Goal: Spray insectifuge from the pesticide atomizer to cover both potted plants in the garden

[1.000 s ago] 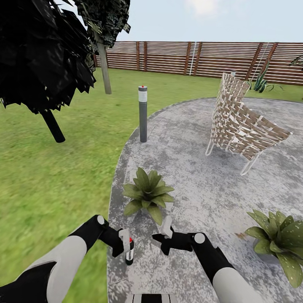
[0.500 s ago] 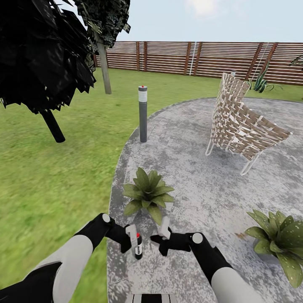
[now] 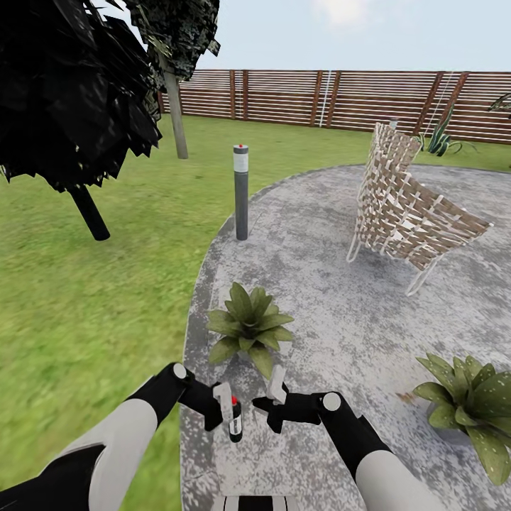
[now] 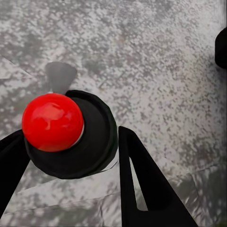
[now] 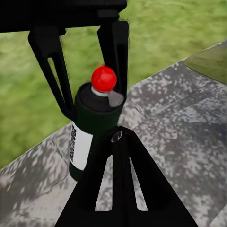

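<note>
Head view: our left tool (image 3: 228, 410) pinches the pesticide atomizer (image 3: 235, 420) above the patio (image 3: 341, 312); our right tool (image 3: 274, 391) looks closed. A loose grip risks dropping it.

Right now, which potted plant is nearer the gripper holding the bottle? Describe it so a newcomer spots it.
Find the grey paved patio and follow its lawn-side edge down from the tall grey bollard lamp. The potted plant sits there, just ahead of the left gripper. Its twin sits far right, below the woven chair.
</note>
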### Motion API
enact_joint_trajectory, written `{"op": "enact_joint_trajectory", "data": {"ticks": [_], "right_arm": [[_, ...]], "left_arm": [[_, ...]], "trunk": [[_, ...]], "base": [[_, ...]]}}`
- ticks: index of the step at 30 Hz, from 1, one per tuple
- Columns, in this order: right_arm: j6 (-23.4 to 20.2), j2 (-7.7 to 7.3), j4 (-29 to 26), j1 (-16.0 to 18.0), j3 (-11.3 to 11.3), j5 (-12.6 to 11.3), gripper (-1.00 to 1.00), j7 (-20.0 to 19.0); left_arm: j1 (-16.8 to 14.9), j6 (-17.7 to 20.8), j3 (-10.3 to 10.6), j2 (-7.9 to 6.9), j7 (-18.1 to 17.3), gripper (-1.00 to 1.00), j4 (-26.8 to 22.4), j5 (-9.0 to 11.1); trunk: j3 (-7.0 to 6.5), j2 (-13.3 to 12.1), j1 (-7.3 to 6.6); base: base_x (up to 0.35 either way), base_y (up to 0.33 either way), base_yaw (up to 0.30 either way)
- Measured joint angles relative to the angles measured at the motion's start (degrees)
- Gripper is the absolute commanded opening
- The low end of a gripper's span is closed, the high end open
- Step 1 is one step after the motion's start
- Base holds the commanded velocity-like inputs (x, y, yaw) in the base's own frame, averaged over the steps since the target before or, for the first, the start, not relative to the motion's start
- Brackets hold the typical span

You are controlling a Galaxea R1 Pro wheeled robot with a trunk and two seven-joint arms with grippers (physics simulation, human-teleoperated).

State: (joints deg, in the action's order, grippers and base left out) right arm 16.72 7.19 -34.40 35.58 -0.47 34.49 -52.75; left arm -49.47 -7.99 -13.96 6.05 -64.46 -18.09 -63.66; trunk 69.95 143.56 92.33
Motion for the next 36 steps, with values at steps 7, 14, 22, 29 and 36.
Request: {"op": "enact_joint_trajectory", "data": {"ticks": [7,14,22,29,36], "right_arm": [[0.0,0.0,-0.1,0.0,0.0,0.0,-1.0,0.0],[0.0,0.0,-0.1,0.0,0.0,0.0,-1.0,0.0],[0.0,0.0,-0.1,0.0,0.0,0.0,-1.0,0.0],[0.0,0.0,-0.1,0.0,0.0,0.0,-1.0,0.0],[0.0,0.0,-0.1,0.0,0.0,0.0,-1.0,0.0]], "left_arm": [[0.1,-0.3,0.0,0.98,-0.1,-1.0,0.3,0.1],[0.0,-0.3,0.0,1.9,-0.1,-1.0,0.4,0.1],[0.0,-0.3,0.0,3.07,-0.1,-1.0,0.4,0.4],[-0.1,-0.3,-0.1,3.04,-0.1,-1.0,0.3,1.0],[0.0,-0.2,0.1,2.4,-0.1,-1.0,0.3,1.1]], "trunk": [[0.0,0.0,0.0],[0.0,0.0,0.0],[0.0,0.0,0.0],[0.0,0.0,0.0],[0.0,0.0,0.0]], "base": [[0.0,0.0,0.0],[0.0,0.0,0.0],[0.0,0.0,0.0],[0.0,0.0,0.0],[0.0,0.0,0.0]]}}
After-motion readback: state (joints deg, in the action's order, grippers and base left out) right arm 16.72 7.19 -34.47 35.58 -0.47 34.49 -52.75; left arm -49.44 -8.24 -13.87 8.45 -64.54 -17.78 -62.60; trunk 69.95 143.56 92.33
